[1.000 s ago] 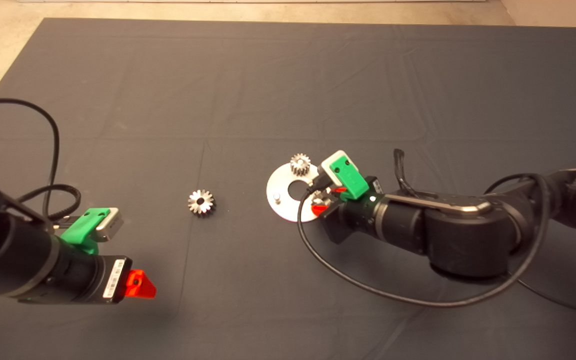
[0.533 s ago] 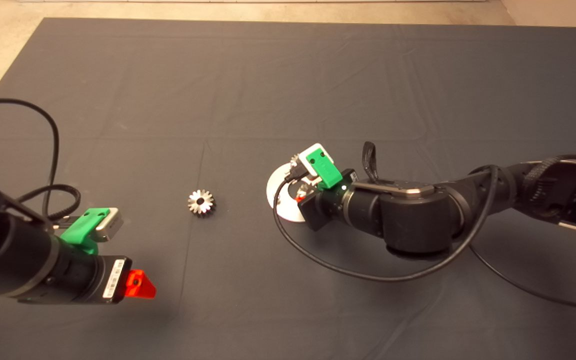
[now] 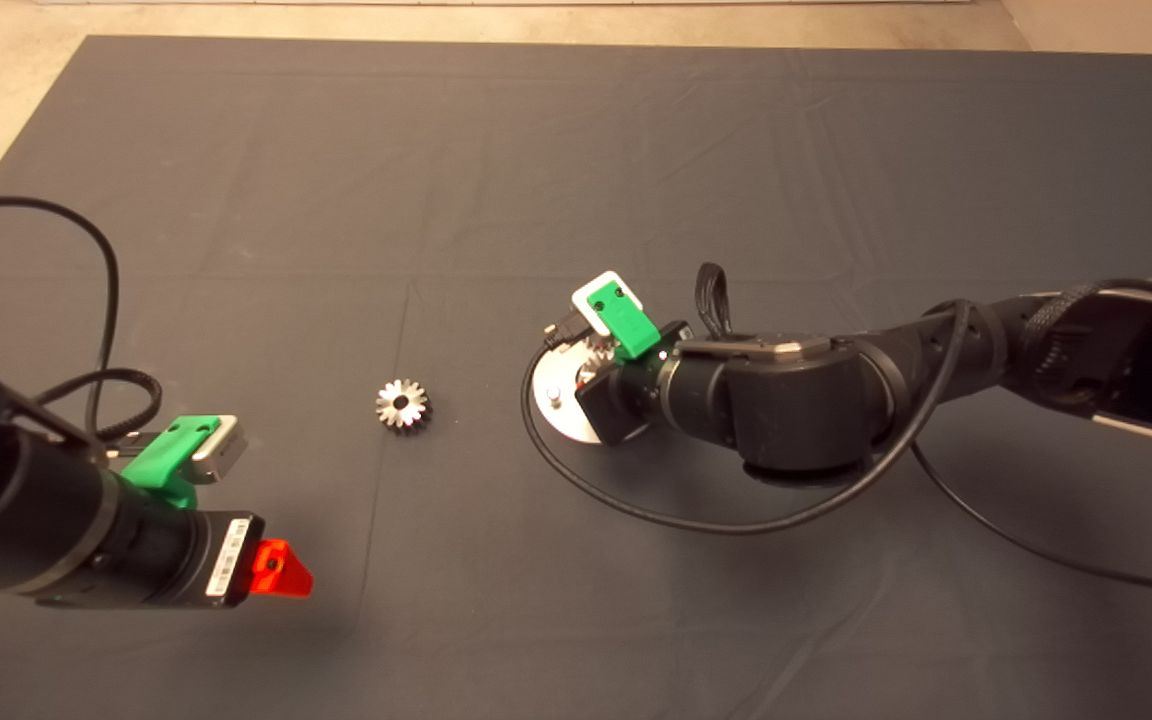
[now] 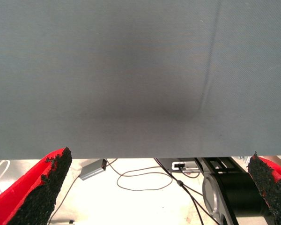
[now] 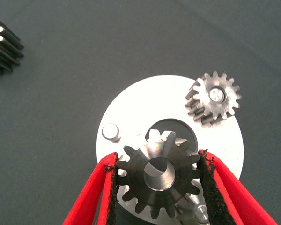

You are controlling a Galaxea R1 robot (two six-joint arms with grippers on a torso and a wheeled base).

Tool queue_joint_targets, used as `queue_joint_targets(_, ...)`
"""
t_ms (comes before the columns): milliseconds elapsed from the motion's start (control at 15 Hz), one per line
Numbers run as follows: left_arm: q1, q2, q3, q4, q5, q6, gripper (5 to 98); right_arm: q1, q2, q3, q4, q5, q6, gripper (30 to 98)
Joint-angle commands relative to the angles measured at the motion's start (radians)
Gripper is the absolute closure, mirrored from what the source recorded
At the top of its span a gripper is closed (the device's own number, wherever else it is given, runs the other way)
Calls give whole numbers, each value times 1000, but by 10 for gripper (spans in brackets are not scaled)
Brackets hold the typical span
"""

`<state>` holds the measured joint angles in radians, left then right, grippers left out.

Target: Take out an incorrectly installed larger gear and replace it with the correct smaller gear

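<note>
The smaller gear (image 5: 152,187) is clamped by its toothed sides between the 2 red fingers of the right gripper (image 5: 158,164), which is held over the round steel plate (image 5: 131,108) near the middle of the mat (image 3: 576,150). The gear is carried flat, its bore axis upright, partly above the plate's centre hole. The coming move is judged to turn on 1 offset: the bare peg (image 3: 554,395) lies toward 9 o'clock from the gripper in the head view, near but not yet under the bore, so a short shift that way would be needed before any lowering. Another small gear (image 5: 214,96) is seen seated on the plate. The larger gear (image 3: 403,405) is found lying flat on the mat, well apart from the plate at its 9 o'clock, so removal appears done. The left gripper (image 4: 157,161) is parked at 8 o'clock of the mat with its fingers spread wide and nothing held; the right arm is by far the nearer to the peg. Compared with 1 s ago, the right gripper has been carried from the plate's 3 o'clock rim toward 9 o'clock, while the larger gear and the left arm are unchanged.
</note>
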<state>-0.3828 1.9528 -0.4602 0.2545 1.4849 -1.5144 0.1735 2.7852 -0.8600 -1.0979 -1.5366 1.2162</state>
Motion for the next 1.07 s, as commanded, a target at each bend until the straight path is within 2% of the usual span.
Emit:
queue_joint_targets(0, -8, -5, 11, -15, 4, -6, 61, 39, 4, 7, 22, -2, -1, 897)
queue_joint_targets(733, -8, -5, 11, -15, 3, -6, 61, 40, 81, -66, 64, -2, -3, 898)
queue_joint_targets(1000, -8, -5, 11, -15, 3, -6, 61, 40, 84, -74, 82, -4, -33, 898)
